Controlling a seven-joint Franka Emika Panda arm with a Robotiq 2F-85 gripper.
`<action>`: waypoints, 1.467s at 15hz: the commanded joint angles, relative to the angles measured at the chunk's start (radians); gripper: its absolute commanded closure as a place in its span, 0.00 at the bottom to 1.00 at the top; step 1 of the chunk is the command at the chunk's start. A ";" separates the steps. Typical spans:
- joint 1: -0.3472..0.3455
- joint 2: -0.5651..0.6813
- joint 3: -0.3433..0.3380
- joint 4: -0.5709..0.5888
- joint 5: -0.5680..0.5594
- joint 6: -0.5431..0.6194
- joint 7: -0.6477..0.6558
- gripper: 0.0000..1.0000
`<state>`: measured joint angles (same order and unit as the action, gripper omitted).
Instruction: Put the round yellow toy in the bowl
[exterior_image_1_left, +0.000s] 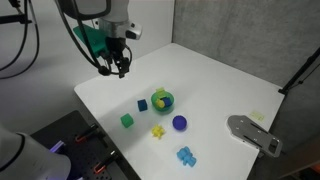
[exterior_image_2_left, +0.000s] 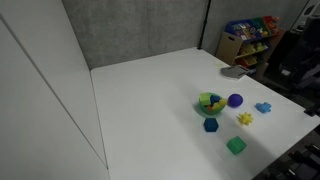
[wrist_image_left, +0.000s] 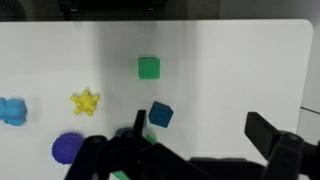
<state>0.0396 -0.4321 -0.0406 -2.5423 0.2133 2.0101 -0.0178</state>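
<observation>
Jaws spread wide, nothing pinched: wrist view shows two dark fingers (wrist_image_left: 268, 135) along the bottom edge with white counter (wrist_image_left: 230, 60) and the dark blue cube showing in the gap. In an exterior view the arm (exterior_image_1_left: 100, 12) hangs at upper left of frame, over the counter's far-left edge, well apart from the toy cluster. Star-shaped yellow toy (exterior_image_1_left: 157, 131) (exterior_image_2_left: 245, 119) (wrist_image_left: 86, 101) sits on the counter, outside the bowl, untouched. In that exterior view it's just below the bowl, between the green cube (exterior_image_1_left: 127, 121) and the purple ball (exterior_image_1_left: 179, 123). Bowl (exterior_image_1_left: 163, 100) (exterior_image_2_left: 211, 102) is green and upright, with something small inside that I can't identify. Dark blue cube (exterior_image_1_left: 143, 104) (wrist_image_left: 160, 114) sits just left of the bowl. Light blue toy (exterior_image_1_left: 186, 155) is at lower centre of frame. Grey flat object (exterior_image_1_left: 255, 133) lies near the right edge of the counter.
</observation>
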 joint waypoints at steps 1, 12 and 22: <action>-0.006 0.080 0.025 0.074 -0.001 0.016 0.034 0.00; -0.036 0.447 0.050 0.269 -0.197 0.240 0.256 0.00; -0.037 0.679 -0.047 0.260 -0.503 0.441 0.277 0.00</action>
<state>-0.0062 0.1995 -0.0628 -2.3070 -0.2248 2.4190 0.2275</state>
